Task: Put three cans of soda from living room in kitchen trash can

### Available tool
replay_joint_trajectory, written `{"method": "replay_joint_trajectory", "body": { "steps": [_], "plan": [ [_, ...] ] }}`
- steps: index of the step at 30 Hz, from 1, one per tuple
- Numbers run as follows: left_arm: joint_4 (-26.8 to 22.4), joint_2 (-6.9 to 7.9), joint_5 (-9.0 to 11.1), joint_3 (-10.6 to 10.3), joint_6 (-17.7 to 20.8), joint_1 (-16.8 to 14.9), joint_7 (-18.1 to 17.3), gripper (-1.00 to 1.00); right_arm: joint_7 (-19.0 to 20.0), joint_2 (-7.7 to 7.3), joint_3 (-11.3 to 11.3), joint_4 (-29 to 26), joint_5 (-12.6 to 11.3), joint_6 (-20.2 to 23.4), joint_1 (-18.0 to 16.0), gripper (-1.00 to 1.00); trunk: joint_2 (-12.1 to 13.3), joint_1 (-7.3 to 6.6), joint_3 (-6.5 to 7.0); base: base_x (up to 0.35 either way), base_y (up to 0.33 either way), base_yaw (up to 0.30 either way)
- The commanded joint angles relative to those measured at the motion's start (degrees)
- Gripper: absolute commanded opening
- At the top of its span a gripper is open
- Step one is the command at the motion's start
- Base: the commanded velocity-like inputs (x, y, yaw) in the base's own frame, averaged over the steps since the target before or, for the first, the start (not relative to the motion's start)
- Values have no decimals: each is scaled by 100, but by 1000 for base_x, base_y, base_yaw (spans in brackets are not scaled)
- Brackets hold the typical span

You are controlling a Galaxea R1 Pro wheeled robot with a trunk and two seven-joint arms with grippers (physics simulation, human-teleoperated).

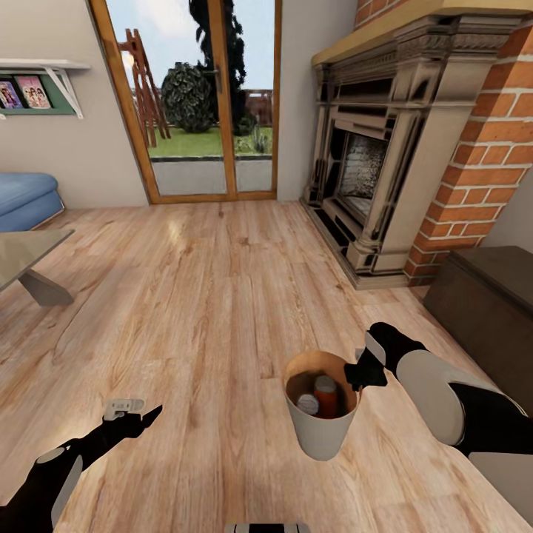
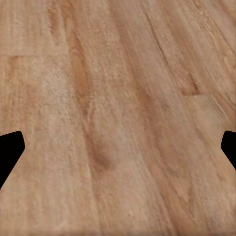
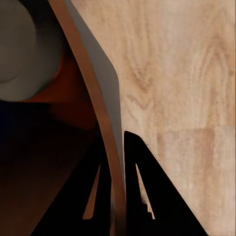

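We are standing in the living room, on the warm wood floor (image 1: 222, 296), carrying the trash can (image 1: 320, 433) by its rim with our right gripper (image 1: 360, 374). In the right wrist view the two dark fingers (image 3: 142, 196) are sitting one on each side of the thin rim wall (image 3: 101, 113), one inside the bin and one outside, pinching it so the bin is hanging upright and its load is staying put. Inside, we are seeing two soda cans (image 1: 324, 396): an orange one standing up and, beside it, one showing its silver top (image 1: 308, 404); the wrist camera is catching a grey top and orange side (image 3: 54, 88) against the brown inner wall. Whether a third can is lying below them, we cannot tell.

Our left gripper (image 1: 137, 420) is hanging low over bare planks, holding nothing; in its wrist view the finger tips (image 2: 10, 152) are showing at opposite edges, spread wide apart. We judge it is being kept free and out of the way while the right arm is doing the carrying.

Ahead are the glass doors (image 1: 215, 96), the carved stone fireplace (image 1: 385, 148) with its brick chimney (image 1: 488, 148), a blue sofa (image 1: 26, 196) and a glass table (image 1: 29, 252). The kitchen is not in sight, so the haul there seems still ahead of us.
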Motion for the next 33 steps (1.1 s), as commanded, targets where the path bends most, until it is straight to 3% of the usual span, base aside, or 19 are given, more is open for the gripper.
{"method": "replay_joint_trajectory", "body": {
  "steps": [1,7,21,28,33],
  "plan": [
    [4,0,0,0,-15,0,0,100,46,0,-88,0,-146,4,-2,-100,0,-1,1,0,0,0],
    [8,0,-6,0,-64,0,0,100,46,1,-87,0,-146,4,-2,-100,0,-1,1,0,0,0],
    [9,0,-8,0,-88,0,0,100,46,4,-80,-7,-146,4,-2,-100,-19,36,-310,0,0,0],
    [9,0,-8,0,-88,0,0,100,46,20,-72,-16,-138,4,-2,-100,-19,36,-310,0,0,0],
    [9,0,-12,0,-88,0,0,100,46,20,-64,-17,-137,4,-2,-100,-26,48,-420,0,0,0]
  ]
}}
